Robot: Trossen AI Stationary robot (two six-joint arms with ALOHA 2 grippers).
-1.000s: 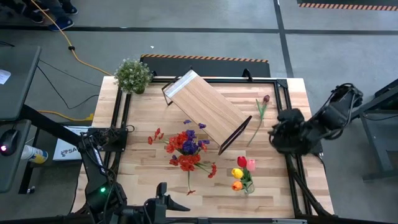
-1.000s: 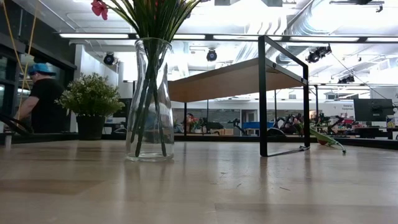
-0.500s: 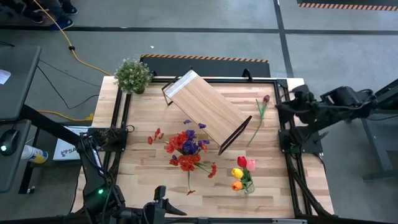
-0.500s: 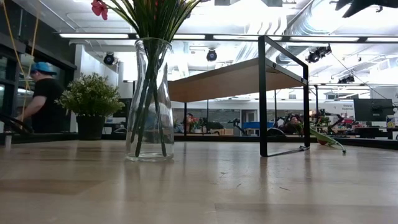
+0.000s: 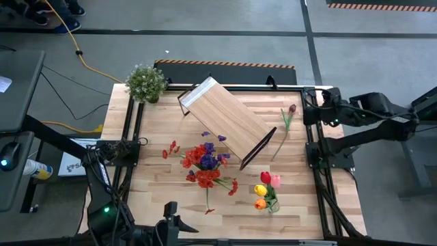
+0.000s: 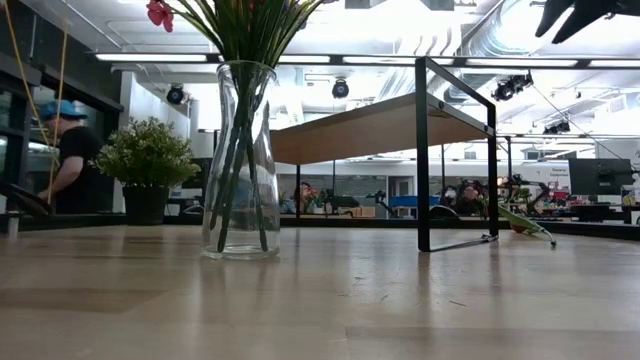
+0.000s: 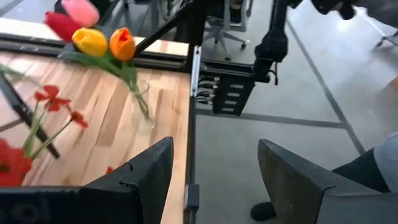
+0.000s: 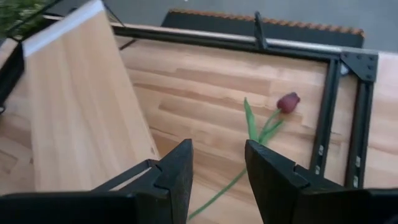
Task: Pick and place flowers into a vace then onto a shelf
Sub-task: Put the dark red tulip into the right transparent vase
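A glass vase (image 6: 240,160) stands upright on its base near the table's near right part, holding red, pink, yellow and orange tulips (image 5: 264,188) (image 7: 99,40). A dark maroon tulip (image 5: 287,126) (image 8: 287,101) lies flat on the table right of the shelf. Red sprays and purple sprigs (image 5: 205,164) stand in a tall glass vase at the table's middle. The light-wood shelf (image 5: 229,123) (image 8: 81,106) stands on its black legs, set diagonally. My right gripper (image 5: 311,109) (image 8: 217,168) hovers open, high over the far right corner, beside the maroon tulip. My left gripper (image 7: 214,180) waits open at the near edge.
A bushy potted plant (image 5: 145,82) stands at the far left corner. A black metal frame (image 5: 311,147) runs along the table's sides. Bare tabletop lies between the shelf and the far right corner. A person (image 6: 65,150) shows in the room behind.
My right arm has swung from above the middle of the table's right edge toward the far edge and stretched out. Its gripper now shows at the top of the low view. The flowers, vases and shelf have stayed in place.
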